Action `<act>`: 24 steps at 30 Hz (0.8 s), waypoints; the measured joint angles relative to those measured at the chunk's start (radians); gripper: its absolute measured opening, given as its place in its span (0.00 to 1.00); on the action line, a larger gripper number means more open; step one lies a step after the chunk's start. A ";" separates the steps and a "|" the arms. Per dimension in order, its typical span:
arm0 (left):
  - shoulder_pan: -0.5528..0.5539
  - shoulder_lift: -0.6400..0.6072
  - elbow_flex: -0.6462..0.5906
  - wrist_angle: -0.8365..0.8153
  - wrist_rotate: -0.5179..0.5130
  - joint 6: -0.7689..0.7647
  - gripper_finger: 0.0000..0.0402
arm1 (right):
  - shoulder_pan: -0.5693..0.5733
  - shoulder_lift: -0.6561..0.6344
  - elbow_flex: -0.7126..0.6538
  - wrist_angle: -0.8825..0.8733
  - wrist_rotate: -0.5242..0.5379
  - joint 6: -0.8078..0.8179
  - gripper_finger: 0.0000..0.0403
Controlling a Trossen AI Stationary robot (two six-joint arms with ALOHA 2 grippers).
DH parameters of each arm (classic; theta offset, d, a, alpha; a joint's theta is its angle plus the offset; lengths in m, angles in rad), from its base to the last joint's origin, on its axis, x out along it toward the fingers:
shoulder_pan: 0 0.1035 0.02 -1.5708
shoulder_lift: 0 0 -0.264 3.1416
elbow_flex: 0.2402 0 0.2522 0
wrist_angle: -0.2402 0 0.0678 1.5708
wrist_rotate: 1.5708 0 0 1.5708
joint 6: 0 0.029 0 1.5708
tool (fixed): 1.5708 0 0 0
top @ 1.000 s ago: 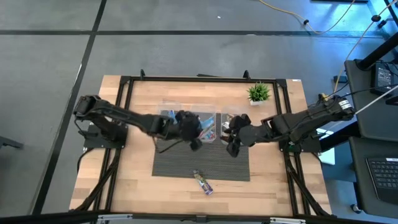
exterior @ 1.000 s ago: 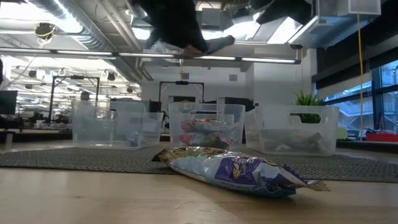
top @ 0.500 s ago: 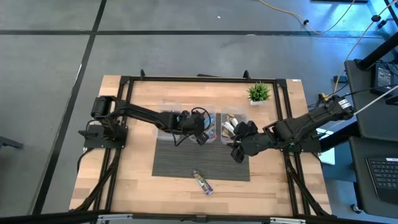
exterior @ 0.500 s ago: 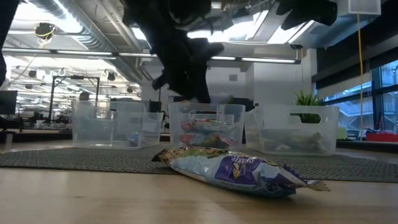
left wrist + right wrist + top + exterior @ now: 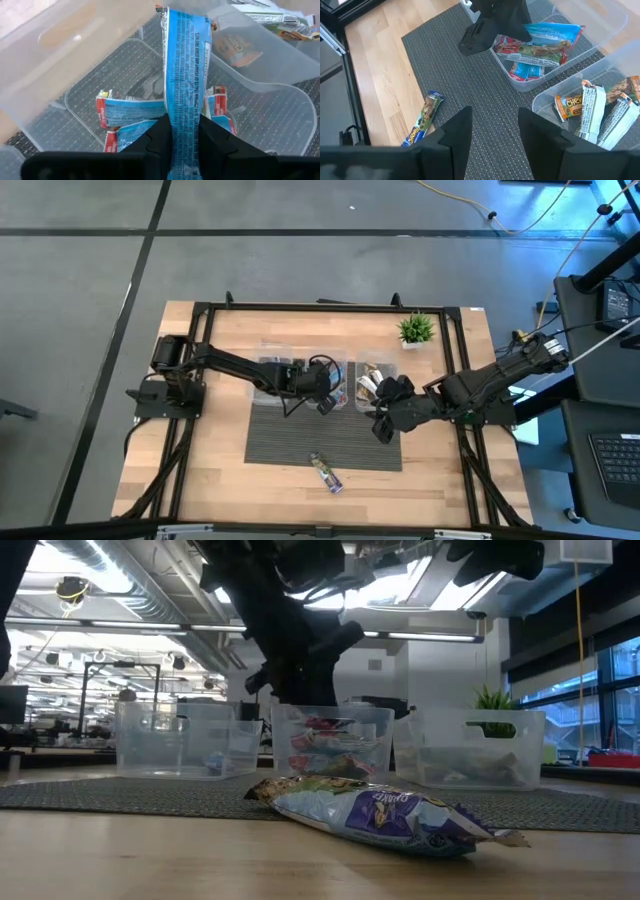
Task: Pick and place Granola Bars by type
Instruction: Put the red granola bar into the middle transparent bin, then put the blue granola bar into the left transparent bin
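The left gripper, clamped on a blue granola bar standing lengthwise out of its fingers, hangs directly over the middle bin of like bars.

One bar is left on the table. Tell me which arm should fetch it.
Left, probably. The right pincer is open and empty above the mat, but keeping still. The left pincer is shut on a blue bar over the middle bin, soon to be free for the loose bar at the mat's front edge.
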 joint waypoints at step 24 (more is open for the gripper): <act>-0.140 -0.168 0.004 0.079 0.505 0.715 0.39 | 0.002 0.000 -0.001 -0.026 -0.054 -0.009 0.40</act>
